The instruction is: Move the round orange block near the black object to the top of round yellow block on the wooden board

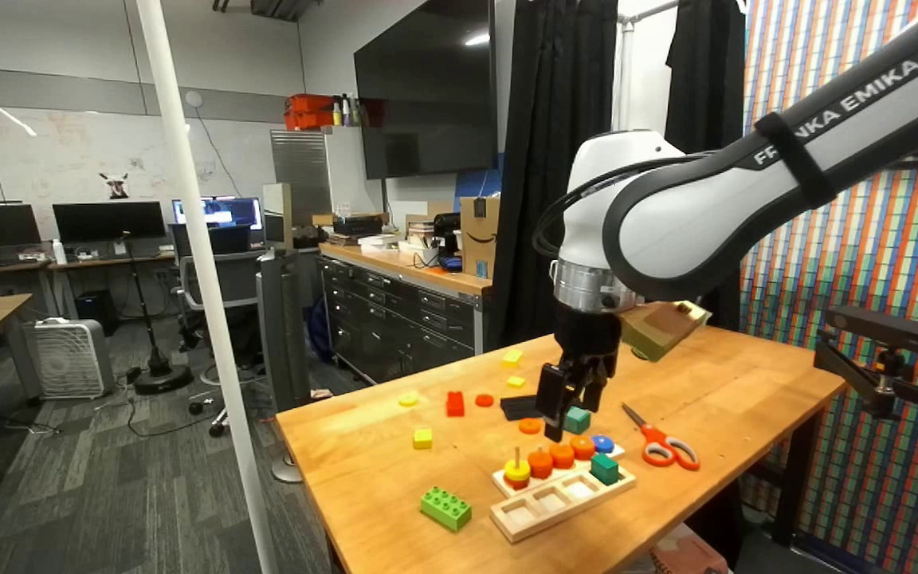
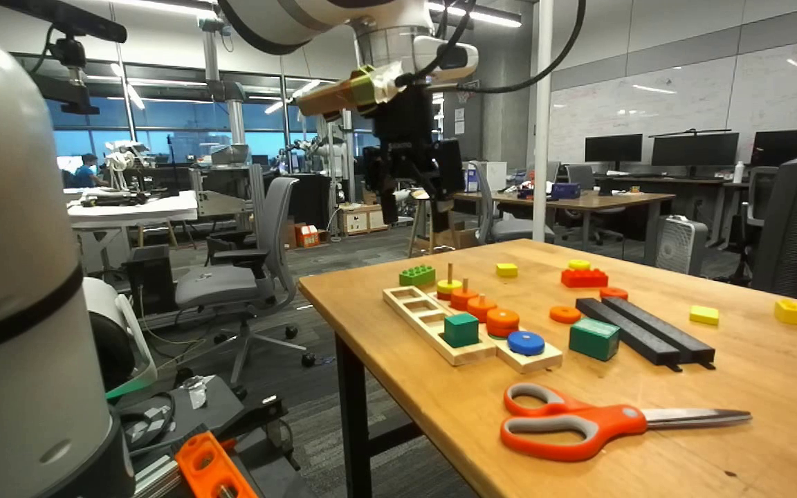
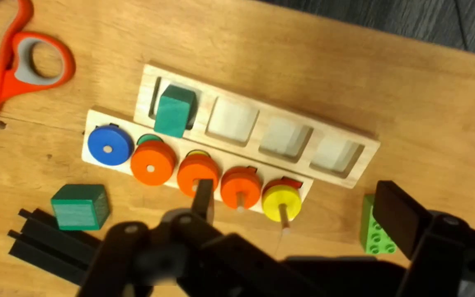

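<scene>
Fingers (image 3: 400, 216) parted wide, released. In both exterior views they hang pointing down, high over the worktop (image 1: 363, 446).

Round orange block (image 2: 565, 315): flat on the worktop, just beside one end of the black object (image 2: 630, 332), a pair of dark bars lying side by side. Whether block and bar touch, cannot tell. A red disc (image 2: 614, 293) lies near that same end. Loose green block (image 2: 594, 340) just beside the bars; contact unclear.

Wooden board (image 3: 178, 149): flat, pieces in a single row. Order along it: blue disc (image 3: 110, 145) at one end, then three stations of orange pieces (image 3: 160, 161), then the round yellow block (image 3: 273, 202) at the opposite end. Yellow sits around its peg (image 3: 283, 217), on top of a red-orange piece (image 1: 516, 484); the peg stands up clear above it.

Four-compartment tray (image 3: 205, 109) lies long side against the board. Seated green block (image 3: 174, 111) in its end compartment, the one toward the blue end.

Scissors (image 2: 613, 418), orange-handled, near the blue end. Green studded brick (image 3: 373, 231) near the yellow end. Red studded brick (image 2: 584, 278) farther off.
</scene>
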Robot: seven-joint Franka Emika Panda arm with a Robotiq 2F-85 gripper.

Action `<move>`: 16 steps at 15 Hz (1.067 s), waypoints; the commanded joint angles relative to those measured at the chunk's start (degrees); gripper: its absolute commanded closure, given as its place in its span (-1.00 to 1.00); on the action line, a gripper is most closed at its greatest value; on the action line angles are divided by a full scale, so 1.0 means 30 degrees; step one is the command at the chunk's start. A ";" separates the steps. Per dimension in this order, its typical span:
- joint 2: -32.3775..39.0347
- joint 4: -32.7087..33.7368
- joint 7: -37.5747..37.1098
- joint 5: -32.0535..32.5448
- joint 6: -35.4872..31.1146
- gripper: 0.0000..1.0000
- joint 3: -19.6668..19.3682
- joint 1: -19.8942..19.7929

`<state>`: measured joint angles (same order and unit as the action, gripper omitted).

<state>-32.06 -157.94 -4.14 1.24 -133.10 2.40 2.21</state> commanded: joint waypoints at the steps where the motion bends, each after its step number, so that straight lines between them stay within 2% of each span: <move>1: 0.3305 0.1277 -0.2538 0.0492 -0.3674 -1.00 0.0370 -0.1761; 5: 0.7413 0.3537 -0.6249 0.2324 -0.6930 -1.00 0.0831 -0.4126; 7: 0.9242 0.5102 -0.9202 0.4500 -0.7394 -1.00 0.1061 -0.5195; 9: 1.0758 0.6848 -1.1972 0.6411 -0.6538 -1.00 0.1465 -0.6353; 10: 1.1558 0.7674 -1.3400 0.7307 -0.5932 -1.00 0.1243 -0.6194; 11: 1.2251 0.8388 -1.4630 0.8013 -0.5449 -1.00 -0.0017 -0.4964; 12: 1.2888 0.9076 -1.5083 0.7841 -0.4738 -1.00 -0.0446 -0.4483; 16: 1.4676 1.0915 -1.4384 0.4718 -0.2804 -1.00 -0.1433 -0.2980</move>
<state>7.94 -130.75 -47.28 20.61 -145.78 0.33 -10.41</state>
